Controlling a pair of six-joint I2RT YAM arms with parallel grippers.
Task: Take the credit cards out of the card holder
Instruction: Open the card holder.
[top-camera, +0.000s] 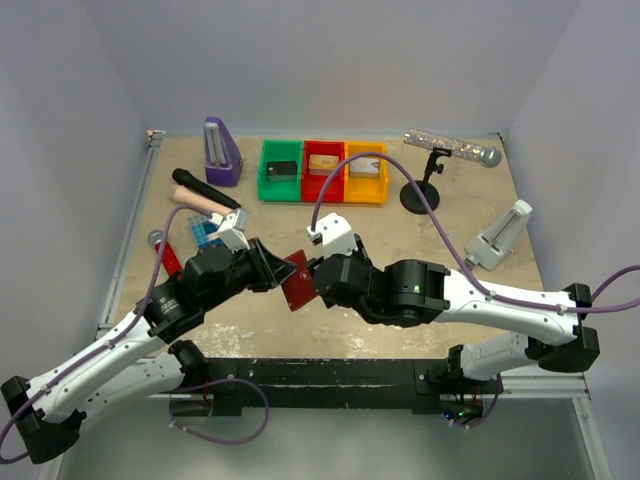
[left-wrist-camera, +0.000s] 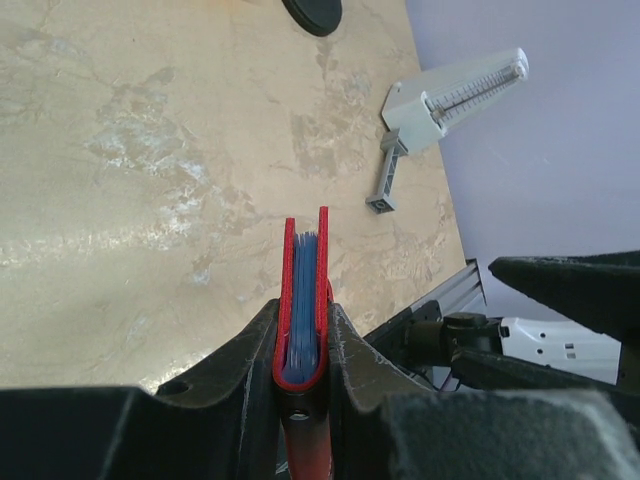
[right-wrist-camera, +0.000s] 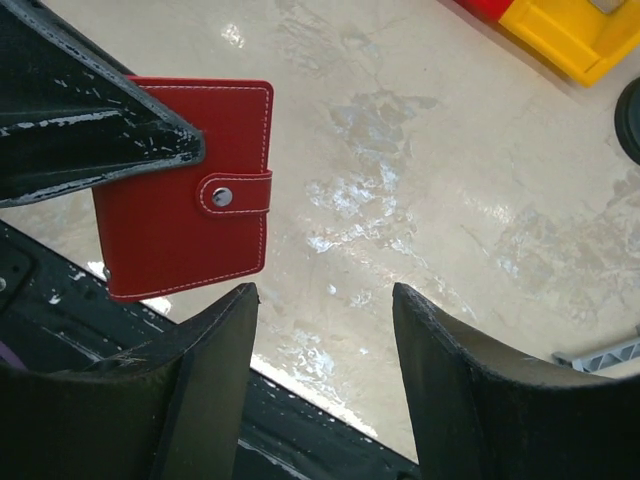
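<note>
The red card holder (top-camera: 298, 279) is held above the table between the two arms. My left gripper (left-wrist-camera: 304, 318) is shut on its spine end; the left wrist view shows it edge-on (left-wrist-camera: 306, 290), closed, with blue-grey lining between the red covers. In the right wrist view the card holder (right-wrist-camera: 190, 225) is closed, its snap tab (right-wrist-camera: 235, 193) fastened. My right gripper (right-wrist-camera: 322, 300) is open and empty, just beside the holder's free edge. No credit cards show; any inside are hidden.
Green (top-camera: 280, 171), red (top-camera: 322, 170) and yellow (top-camera: 366, 176) trays with small blocks stand at the back. A purple metronome (top-camera: 221, 152), a mic stand (top-camera: 428, 180), a white metronome (top-camera: 500, 236), and a blue tiled block (top-camera: 203, 233) surround the middle.
</note>
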